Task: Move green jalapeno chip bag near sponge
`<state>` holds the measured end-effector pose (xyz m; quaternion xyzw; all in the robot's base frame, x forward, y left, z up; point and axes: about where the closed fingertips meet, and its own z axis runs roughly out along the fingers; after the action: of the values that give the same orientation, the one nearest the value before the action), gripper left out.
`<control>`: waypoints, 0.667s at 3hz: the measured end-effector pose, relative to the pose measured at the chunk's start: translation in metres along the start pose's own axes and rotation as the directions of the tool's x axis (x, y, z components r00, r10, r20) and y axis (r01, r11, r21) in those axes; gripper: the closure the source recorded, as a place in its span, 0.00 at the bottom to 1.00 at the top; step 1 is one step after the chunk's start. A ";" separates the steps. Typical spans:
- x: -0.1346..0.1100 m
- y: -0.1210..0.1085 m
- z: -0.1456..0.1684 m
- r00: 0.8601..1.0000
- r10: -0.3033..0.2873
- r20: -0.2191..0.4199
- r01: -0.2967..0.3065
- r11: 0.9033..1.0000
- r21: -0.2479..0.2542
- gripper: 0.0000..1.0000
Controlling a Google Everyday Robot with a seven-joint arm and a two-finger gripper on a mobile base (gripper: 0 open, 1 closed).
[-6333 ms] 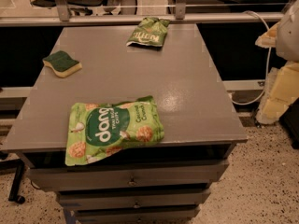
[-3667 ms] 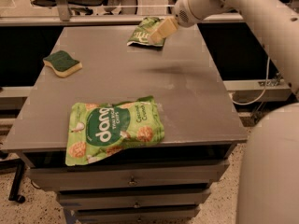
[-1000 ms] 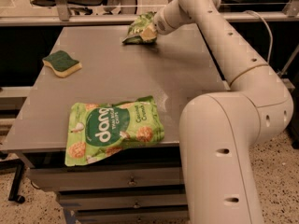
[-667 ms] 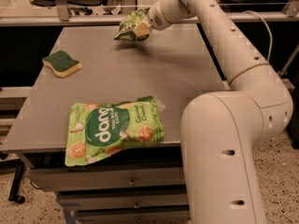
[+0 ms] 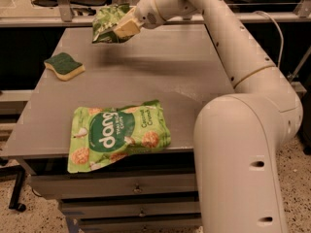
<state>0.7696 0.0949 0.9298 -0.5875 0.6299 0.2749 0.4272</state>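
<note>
The tool (image 5: 116, 31) is hanging over the far part of the grey surface (image 5: 160, 76), left of centre, and it is clamped on the chip bag (image 5: 104, 19), with its pale fingers pinching the bag's right side. The dark-green, crumpled chip bag is hanging clear of the surface, tilted, with a soft shadow lying under it. The sponge (image 5: 64, 65) is sitting on the left side of the surface, green scrub face up over a yellow base, nearer and further left than the bag and apart from it. Judging from this, the pick-up part is looking done and the carry is under way. What is remaining is bringing the bag the rest of the way towards the sponge, setting it down beside it and letting go. A larger light-green bag (image 5: 119, 134) is lying flat at the near edge, well apart from both, and seems to be playing no part in the job. On that bag the word "dang" is reading clearly in big white letters, while the smaller cream words beside it are too fine to make out. The lettering on the held chip bag is not readable here.
</note>
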 end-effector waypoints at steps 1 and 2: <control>-0.006 0.035 0.014 0.999 -0.038 0.036 0.041 0.995 -0.094 1.00; 0.004 0.056 0.029 0.998 -0.047 0.036 0.052 0.988 -0.143 1.00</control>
<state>0.7218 0.1266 0.9041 -0.6277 0.5866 0.3183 0.4008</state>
